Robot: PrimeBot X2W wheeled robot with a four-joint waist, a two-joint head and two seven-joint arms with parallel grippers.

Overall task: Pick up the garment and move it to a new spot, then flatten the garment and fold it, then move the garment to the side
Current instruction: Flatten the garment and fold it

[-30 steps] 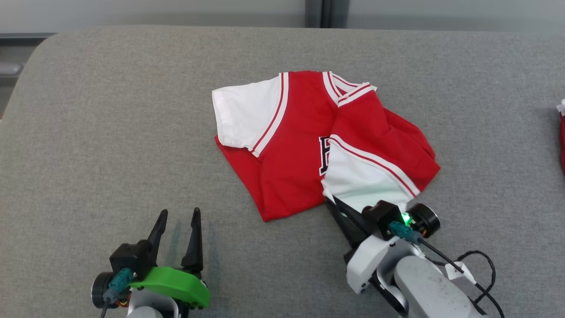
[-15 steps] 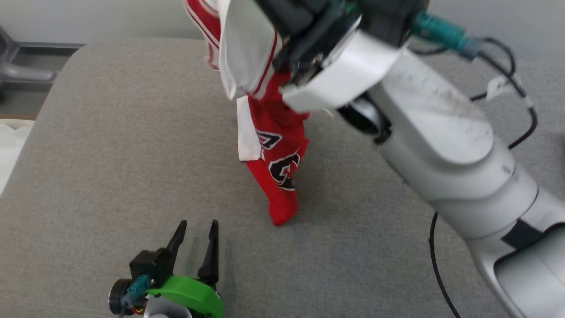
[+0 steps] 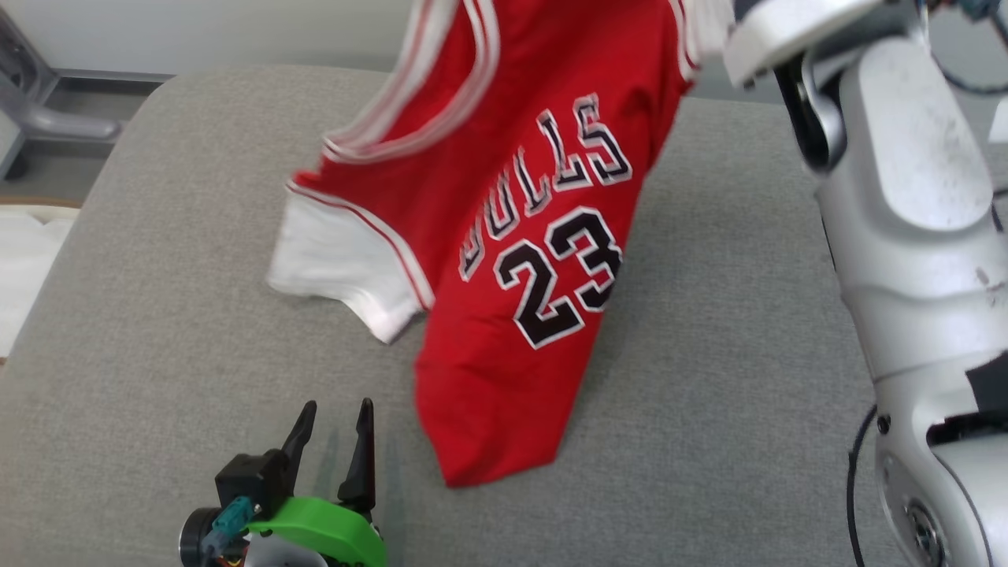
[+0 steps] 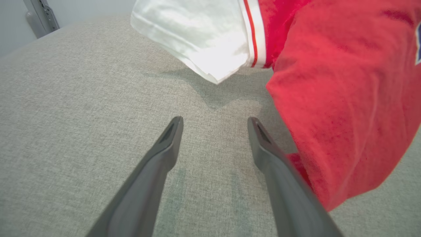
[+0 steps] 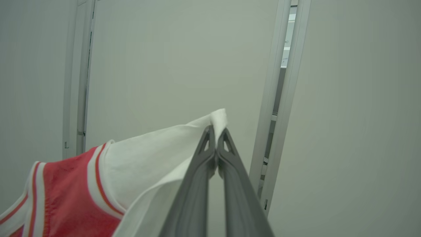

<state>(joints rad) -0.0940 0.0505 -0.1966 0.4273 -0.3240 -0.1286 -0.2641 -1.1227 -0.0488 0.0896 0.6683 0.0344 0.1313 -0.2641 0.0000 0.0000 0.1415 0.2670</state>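
The garment (image 3: pixel 504 236) is a red jersey with white sleeves, black "BULLS 23" lettering and striped trim. It hangs in the air from the upper right, its lower hem reaching down to the grey cushion (image 3: pixel 157 276). My right gripper (image 5: pixel 216 130) is shut on the edge of one white sleeve (image 5: pixel 158 148), raised high and pointing at a wall. My left gripper (image 3: pixel 335 413) rests low near the cushion's front, open and holding nothing, just left of the jersey's hanging hem (image 4: pixel 345 125). The other white sleeve (image 4: pixel 197 42) dangles ahead of its fingers.
My pale right forearm (image 3: pixel 913 197) crosses the right side of the head view, with a black cable (image 3: pixel 854 472) beside it. A grey metal frame (image 3: pixel 31 118) stands off the cushion's far left corner. Something white (image 3: pixel 24 260) lies at the left edge.
The right gripper lifted the jersey off the cushion by a sleeve and swung it up; it now hangs spread open with the lettering showing. The camera view has shifted. The left gripper stayed put.
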